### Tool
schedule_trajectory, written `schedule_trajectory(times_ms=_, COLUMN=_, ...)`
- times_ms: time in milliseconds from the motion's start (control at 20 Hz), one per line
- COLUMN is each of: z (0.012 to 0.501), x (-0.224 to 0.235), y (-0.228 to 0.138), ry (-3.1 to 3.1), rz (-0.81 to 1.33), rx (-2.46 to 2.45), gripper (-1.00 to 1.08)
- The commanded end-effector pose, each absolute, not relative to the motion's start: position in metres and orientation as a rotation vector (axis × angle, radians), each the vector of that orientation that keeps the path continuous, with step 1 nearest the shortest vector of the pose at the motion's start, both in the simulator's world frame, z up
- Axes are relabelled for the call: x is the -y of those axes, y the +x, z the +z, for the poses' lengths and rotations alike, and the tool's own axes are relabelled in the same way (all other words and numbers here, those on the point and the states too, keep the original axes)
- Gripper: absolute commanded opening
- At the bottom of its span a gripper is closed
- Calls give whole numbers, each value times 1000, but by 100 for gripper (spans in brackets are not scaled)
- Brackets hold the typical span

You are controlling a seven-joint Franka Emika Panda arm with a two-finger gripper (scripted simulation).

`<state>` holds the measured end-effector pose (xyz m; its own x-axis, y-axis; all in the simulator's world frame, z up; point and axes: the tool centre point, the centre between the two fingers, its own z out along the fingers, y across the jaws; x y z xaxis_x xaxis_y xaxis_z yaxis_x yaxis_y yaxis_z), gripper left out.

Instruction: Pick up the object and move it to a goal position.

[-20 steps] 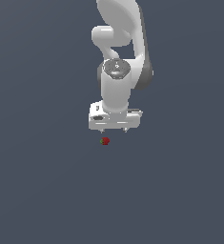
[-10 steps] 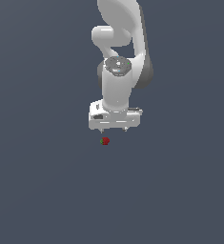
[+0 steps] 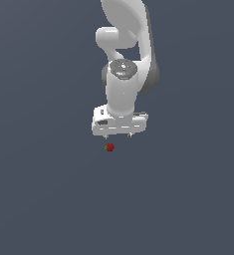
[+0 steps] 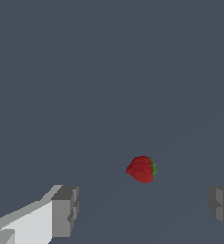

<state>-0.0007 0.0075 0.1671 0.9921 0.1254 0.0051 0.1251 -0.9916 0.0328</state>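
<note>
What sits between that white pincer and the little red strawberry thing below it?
Nothing. In the exterior view only bare grey surface separates the pincer from the strawberry; the wrist view also shows the strawberry alone, untouched.

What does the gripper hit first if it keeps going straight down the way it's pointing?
Most likely the strawberry: in the wrist view it lies between the open fingers, nothing else in the way. In the exterior view it sits just below the gripper, slightly off-centre, so a fingertip might reach the grey surface first.
</note>
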Motion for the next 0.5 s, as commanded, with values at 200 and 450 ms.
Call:
schedule_trajectory(times_ms=200, z=161, x=-4, y=-2, ry=3094, rz=7, rx=-305, gripper=100)
schedule_trajectory(times_ms=450, z=152, x=1, y=-4, ry=3077, rz=3, rx=-443, gripper=100)
